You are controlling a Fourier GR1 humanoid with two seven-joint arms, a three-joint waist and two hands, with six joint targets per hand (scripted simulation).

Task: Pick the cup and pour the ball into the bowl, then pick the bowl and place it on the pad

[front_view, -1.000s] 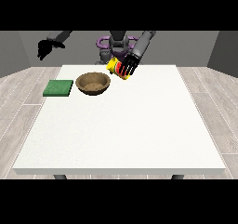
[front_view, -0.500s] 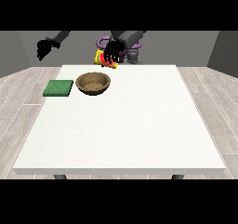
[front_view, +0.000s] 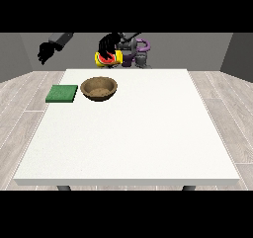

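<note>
White surface (front_view: 128, 133), grey walls, plank floor. Robot hand (front_view: 106, 45) grips tilted cup (front_view: 109, 59); bowl (front_view: 99, 88) below.

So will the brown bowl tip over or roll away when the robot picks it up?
Probably not. The bowl looks wide and low, so it should sit steady on the table. It looks stiff, like wood, so it likely won't bend. Its round sides might be a little slippery to hold.
</note>
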